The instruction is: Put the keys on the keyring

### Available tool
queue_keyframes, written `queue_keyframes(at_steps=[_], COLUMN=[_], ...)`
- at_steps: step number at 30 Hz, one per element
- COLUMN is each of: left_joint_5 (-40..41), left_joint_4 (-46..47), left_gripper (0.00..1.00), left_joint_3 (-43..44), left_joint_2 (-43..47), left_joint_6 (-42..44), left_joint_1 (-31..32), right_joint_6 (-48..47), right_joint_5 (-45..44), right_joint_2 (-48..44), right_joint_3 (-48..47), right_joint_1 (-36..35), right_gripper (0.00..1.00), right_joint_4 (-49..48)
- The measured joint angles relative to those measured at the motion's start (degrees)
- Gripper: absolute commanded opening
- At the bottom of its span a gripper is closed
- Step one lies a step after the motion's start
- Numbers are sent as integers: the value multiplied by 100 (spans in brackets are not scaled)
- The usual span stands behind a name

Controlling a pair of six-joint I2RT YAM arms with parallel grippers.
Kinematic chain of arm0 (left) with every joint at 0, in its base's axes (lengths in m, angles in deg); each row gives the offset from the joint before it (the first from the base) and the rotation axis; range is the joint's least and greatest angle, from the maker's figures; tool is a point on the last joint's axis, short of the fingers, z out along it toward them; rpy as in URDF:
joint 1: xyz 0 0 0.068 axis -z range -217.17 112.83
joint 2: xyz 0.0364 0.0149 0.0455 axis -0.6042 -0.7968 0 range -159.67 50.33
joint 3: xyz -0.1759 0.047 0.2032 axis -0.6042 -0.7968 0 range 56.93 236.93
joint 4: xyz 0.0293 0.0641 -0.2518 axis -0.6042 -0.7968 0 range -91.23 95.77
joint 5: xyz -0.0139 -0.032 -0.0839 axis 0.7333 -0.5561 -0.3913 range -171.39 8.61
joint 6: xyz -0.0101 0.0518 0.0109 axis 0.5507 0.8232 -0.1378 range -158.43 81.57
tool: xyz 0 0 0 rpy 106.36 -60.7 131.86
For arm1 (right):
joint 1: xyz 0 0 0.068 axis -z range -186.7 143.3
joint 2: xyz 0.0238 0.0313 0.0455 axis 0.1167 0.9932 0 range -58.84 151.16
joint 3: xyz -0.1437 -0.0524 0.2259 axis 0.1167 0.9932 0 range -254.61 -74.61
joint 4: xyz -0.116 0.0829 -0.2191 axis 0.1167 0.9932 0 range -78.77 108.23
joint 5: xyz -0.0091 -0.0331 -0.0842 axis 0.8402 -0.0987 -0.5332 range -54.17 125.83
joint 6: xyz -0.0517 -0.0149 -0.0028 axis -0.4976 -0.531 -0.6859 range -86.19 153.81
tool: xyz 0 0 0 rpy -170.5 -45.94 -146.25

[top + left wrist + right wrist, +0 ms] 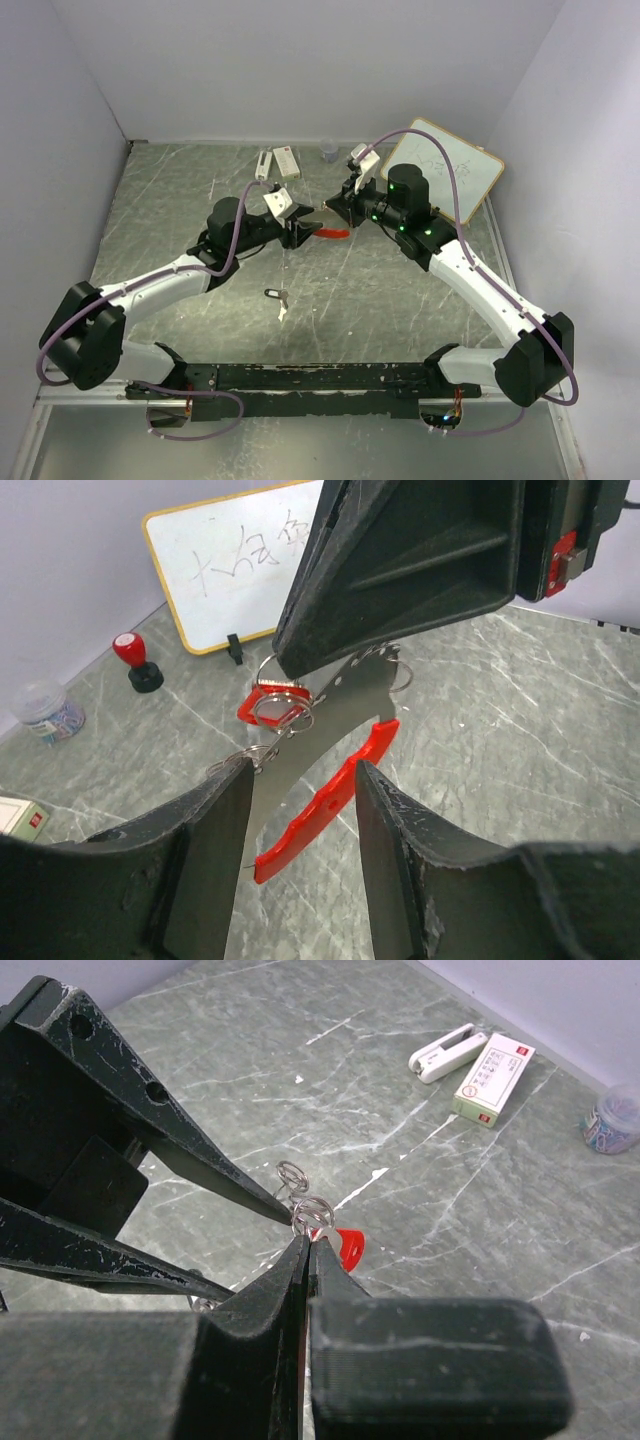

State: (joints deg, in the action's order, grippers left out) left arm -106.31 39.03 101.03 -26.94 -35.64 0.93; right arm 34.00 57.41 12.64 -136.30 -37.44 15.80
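right gripper (308, 1242): jaws clamped on silver loop of curved red plastic keyring (320, 808) | left gripper (302, 780): jaws apart (straddling red piece)

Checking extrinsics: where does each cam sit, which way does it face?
Top external: above, behind the bases, looking down at the table; left arm and right arm show whole.
Left wrist: on the left arm, facing right-rear toward the yellow-framed whiteboard; left fingers open below, right fingers above.
Right wrist: on the right arm, facing left-rear toward the white stapler; right fingers shut, left fingers at left.
Shared: both wrists see the red plastic keyring with silver loops.
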Motion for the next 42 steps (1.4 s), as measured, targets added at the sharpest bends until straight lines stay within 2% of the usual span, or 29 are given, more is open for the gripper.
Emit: queue_keyframes(at_steps=[25, 32, 35, 42], left_joint_5=[-146, -85, -55, -39], left_joint_4=[577, 588, 588, 555], left_gripper=[56, 46, 36, 30], left_joint_3=[236, 236, 236, 236], left_joint_2=[-505, -514, -514, -496], left_joint_6=[-22, 0, 22, 160], left_joint_1=[105, 111, 111, 114], right_joint_6=[111, 111, 111, 127], right_joint_5=[201, 195, 177, 107], right_joint_2=[2, 2, 2, 2], right_joint_3=[0, 0, 0, 0], right_joint_1=[-70, -79, -79, -83], right_gripper=[0, 0, 0, 0], right_joint_4=[-7, -2, 0, 9])
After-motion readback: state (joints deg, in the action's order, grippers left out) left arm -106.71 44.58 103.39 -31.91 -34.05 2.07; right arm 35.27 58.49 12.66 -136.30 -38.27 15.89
